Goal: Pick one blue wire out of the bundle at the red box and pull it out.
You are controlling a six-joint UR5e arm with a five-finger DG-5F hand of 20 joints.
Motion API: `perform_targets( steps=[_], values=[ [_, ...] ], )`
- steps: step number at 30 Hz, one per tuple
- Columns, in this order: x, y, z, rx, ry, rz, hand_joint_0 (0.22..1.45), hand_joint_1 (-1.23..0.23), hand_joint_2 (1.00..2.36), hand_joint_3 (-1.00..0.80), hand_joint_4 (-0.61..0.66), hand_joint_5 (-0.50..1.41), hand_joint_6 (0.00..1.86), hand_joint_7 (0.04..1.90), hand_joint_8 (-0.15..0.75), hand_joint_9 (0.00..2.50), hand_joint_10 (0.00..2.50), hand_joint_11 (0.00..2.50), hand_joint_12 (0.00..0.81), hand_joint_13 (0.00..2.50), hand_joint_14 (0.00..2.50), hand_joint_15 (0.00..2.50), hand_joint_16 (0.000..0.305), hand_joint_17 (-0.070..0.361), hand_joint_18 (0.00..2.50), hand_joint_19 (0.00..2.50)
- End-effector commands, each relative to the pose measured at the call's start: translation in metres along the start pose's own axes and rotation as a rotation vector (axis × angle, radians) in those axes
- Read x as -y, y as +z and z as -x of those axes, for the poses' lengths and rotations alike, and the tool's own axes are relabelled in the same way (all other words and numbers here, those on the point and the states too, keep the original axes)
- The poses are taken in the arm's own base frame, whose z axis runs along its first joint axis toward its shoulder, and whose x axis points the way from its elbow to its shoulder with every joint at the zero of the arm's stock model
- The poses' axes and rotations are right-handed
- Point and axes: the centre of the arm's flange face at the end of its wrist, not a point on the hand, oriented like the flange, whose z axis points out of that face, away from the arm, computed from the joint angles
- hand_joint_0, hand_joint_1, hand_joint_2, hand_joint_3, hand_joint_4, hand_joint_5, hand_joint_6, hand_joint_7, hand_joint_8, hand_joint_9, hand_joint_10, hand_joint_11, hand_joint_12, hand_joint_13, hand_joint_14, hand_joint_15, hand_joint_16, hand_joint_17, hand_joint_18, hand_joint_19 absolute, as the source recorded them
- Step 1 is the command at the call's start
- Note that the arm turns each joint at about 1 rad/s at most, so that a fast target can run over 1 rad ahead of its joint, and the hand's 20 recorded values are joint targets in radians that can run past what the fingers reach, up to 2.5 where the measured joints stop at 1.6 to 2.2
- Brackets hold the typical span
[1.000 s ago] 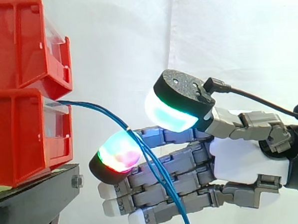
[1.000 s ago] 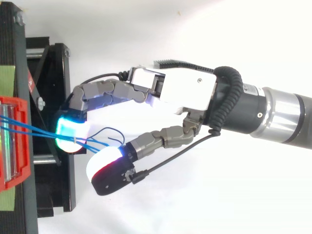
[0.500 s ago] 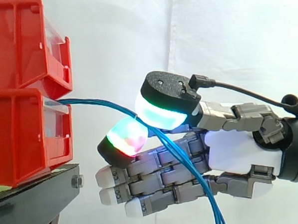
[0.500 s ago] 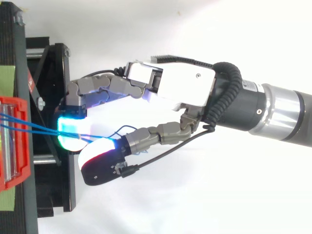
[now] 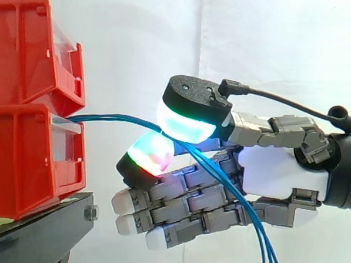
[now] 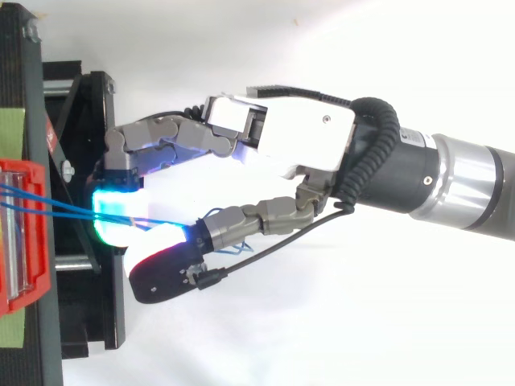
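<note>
1. The hand (image 5: pixel 278 176) pinches the blue wires (image 5: pixel 110 118) between its thumb pad and one curled fingertip (image 5: pixel 148 158); the other fingers lie straight below.
2. From the pinch the wires run into the lower red box (image 5: pixel 24 157).
3. The grasp looks made and the pull is not yet done. Several wires seem caught, so next ease and shift the pinch until it holds only one, then draw away from the box.
</note>
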Motion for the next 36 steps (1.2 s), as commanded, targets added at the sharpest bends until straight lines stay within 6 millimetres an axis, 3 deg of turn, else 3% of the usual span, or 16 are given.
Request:
perform_targets(
  steps=[1,15,23,30,36],
  values=[
    [-0.0007,0.0002,0.0005,0.0,-0.001,-0.002,0.57,-0.61,1.01,-0.38,0.39,-0.07,0.5,1.3,0.272,0.69,0.01,0.2,0.379,0.52,0.01,0.18,0.058,0.131,0.44,0.41],
    [0.0009,-0.0001,0.0013,-0.001,-0.005,-0.006,0.61,-0.54,1.02,-0.32,0.45,-0.06,0.5,1.23,0.261,0.8,0.01,0.2,0.368,0.56,0.01,0.19,0.057,0.128,0.46,0.43],
    [0.0003,0.0004,0.0013,-0.001,-0.004,-0.005,0.62,-0.62,1.02,-0.24,0.38,-0.06,0.5,1.31,0.272,0.82,0.01,0.28,0.369,0.57,0.01,0.2,0.056,0.127,0.47,0.42],
    [-0.0002,0.0,0.0015,-0.001,-0.004,-0.005,0.61,-0.72,1.02,-0.23,0.34,-0.06,0.5,1.48,0.271,0.83,0.02,0.42,0.374,0.57,0.01,0.22,0.056,0.127,0.48,0.42],
    [-0.0006,0.0007,0.0027,0.001,-0.004,-0.004,0.59,-0.75,1.02,-0.18,0.39,-0.09,0.6,1.38,0.279,0.86,0.02,0.52,0.378,0.58,0.01,0.23,0.057,0.128,0.49,0.42]
  ],
)
